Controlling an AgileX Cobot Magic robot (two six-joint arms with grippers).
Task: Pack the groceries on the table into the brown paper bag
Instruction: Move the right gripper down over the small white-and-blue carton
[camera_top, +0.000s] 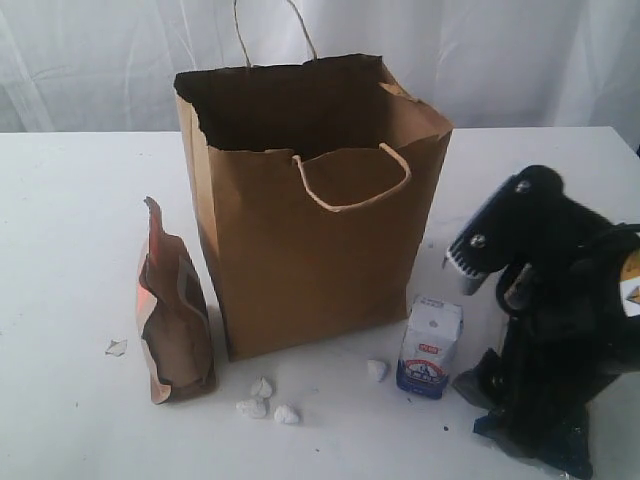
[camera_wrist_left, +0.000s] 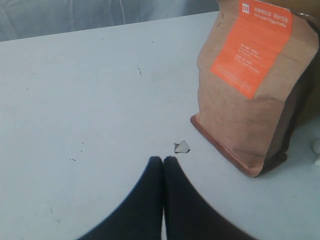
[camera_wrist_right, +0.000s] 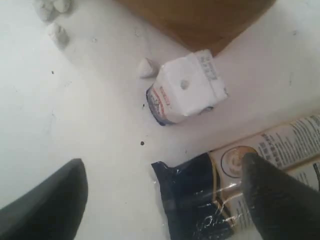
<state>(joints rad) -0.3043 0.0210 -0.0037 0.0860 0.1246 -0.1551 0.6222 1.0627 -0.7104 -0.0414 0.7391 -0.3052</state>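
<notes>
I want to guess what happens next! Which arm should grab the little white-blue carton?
Probably right: the right gripper is open and hangs close to the small white-blue carton, on that side of the brown paper bag. The left gripper is shut, over by the brown pouch on the bag's other side.

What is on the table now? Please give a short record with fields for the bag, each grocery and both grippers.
bag: upright, open, on table
pouch: upright, left of bag in exterior view
carton: upright, right of bag
noodle packet: lying under right gripper
crumbs: on table between pouch and carton
left gripper: shut, empty
right gripper: open, holding nothing
</notes>
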